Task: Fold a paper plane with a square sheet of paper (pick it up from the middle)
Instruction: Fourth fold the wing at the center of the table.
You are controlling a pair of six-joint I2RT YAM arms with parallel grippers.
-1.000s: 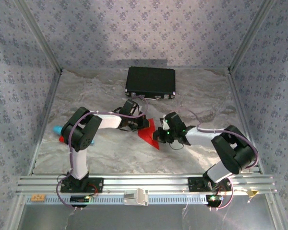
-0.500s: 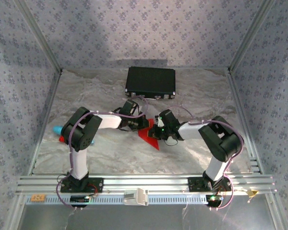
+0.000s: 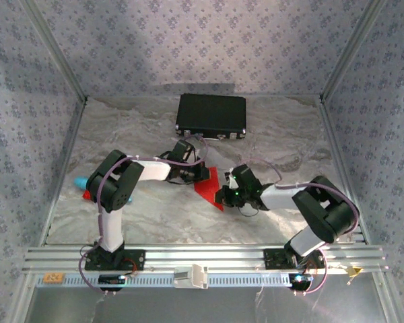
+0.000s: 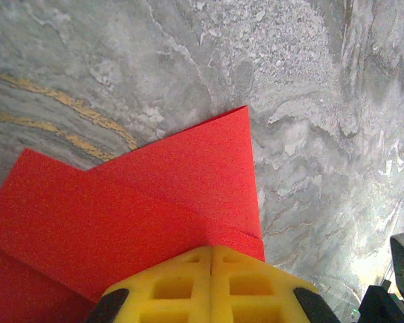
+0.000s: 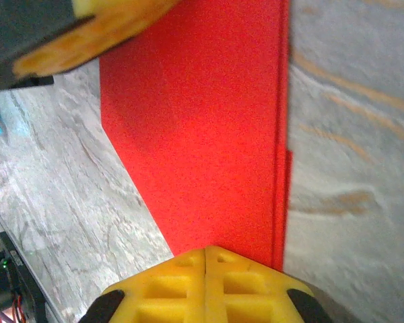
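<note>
Right gripper (image 5: 206, 256), yellow foam pads (image 5: 168, 289) closed, sits over creased red paper (image 5: 202, 121).

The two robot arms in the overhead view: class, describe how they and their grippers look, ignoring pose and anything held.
The left arm and right arm both have bulky black joints, white tube links and thin purple cables looping alongside. A green light glows near the right wrist. The left gripper and right gripper carry yellow foam-like pads moulded with square recesses.
</note>
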